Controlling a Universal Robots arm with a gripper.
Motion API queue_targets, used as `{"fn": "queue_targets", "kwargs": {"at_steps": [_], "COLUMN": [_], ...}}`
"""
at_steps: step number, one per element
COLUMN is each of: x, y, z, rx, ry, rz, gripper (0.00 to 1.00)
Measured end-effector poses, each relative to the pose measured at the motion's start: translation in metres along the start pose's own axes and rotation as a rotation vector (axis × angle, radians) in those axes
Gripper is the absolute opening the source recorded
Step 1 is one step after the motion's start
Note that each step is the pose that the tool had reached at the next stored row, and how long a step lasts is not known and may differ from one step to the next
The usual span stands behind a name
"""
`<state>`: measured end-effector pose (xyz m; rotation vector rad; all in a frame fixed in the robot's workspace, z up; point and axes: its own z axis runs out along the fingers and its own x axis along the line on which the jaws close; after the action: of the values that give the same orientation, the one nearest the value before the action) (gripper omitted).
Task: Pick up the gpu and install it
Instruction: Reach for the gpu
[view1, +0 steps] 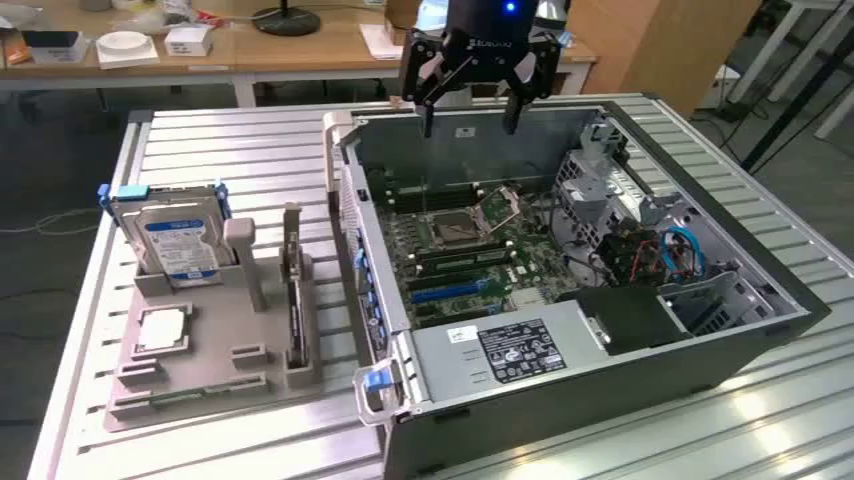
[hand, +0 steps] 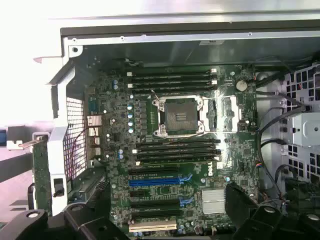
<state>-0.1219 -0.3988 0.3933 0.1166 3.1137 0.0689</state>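
Nearest the camera, the power supply (view1: 514, 350) lay across the near end of the open computer case (view1: 601, 410). On the exterior view's left sat a grey holder tray (view1: 220, 320). In it the gpu (view1: 294, 310) stood on its edge in a slot, near the case's side wall. Farther back in the tray stood the hard drive (view1: 180, 245). Inside the case lay the motherboard (view1: 461, 265). The gripper (view1: 469, 125) hung above the motherboard, its jaws spread wide and holding nothing.
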Motion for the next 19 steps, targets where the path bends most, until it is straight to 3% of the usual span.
{"fn": "queue_targets", "kwargs": {"at_steps": [13,16,18,19], "x": [0.0000,0.0000,0.0000,0.0000], "y": [0.0000,0.0000,0.0000,0.0000], "z": [0.0000,0.0000,0.0000,0.0000], "rx": [0.0000,0.0000,0.0000,0.0000], "ry": [0.0000,0.0000,0.0000,0.0000], "rz": [0.000,0.000,0.000,0.000], "gripper": [0.99,0.91,0.79,0.79]}}
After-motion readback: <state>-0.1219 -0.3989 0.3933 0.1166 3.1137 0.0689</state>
